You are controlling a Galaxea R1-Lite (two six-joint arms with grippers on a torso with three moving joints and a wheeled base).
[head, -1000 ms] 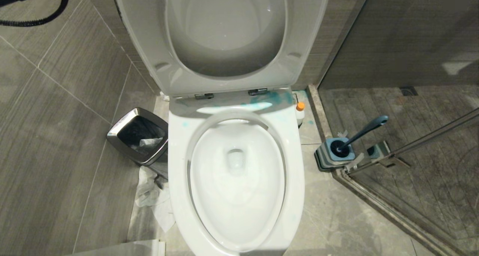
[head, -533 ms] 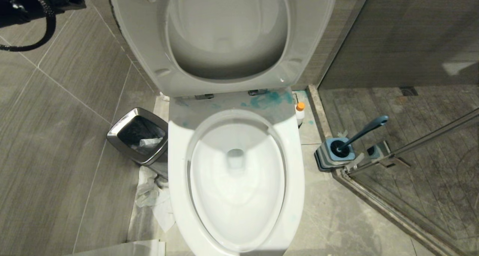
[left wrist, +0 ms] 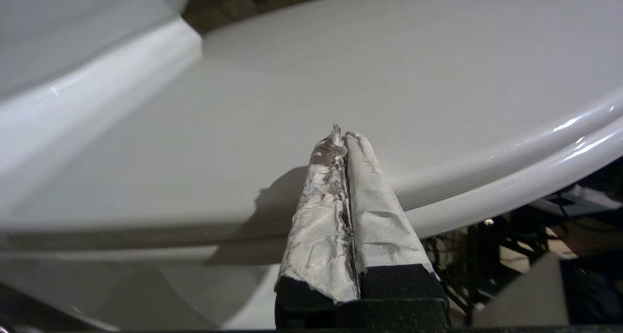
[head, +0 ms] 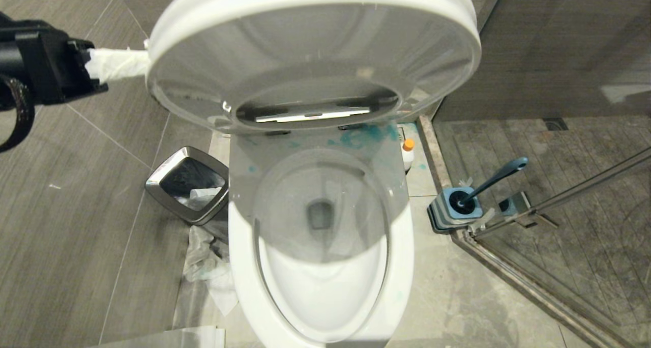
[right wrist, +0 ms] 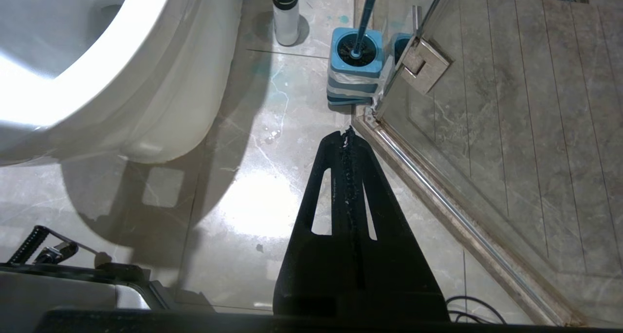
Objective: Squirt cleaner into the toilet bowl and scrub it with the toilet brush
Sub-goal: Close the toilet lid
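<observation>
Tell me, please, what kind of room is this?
Most likely a bathroom. A white toilet stands on a tiled floor, a toilet brush sits in its blue holder beside it, and a glass shower door closes off a shower area with a floor drain.

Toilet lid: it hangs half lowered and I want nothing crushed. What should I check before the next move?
1. White plastic toilet lid: tilted over the bowl, not down. Not ok.
2. Left gripper, paper-wrapped, shut, at the lid's edge. Ok.
3. Right gripper, shut, above the floor, apart from the bowl. Ok.
4. Blue toilet brush: in its holder. Ok.
5. Orange-capped white cleaner bottle: upright on the floor. Ok.
</observation>
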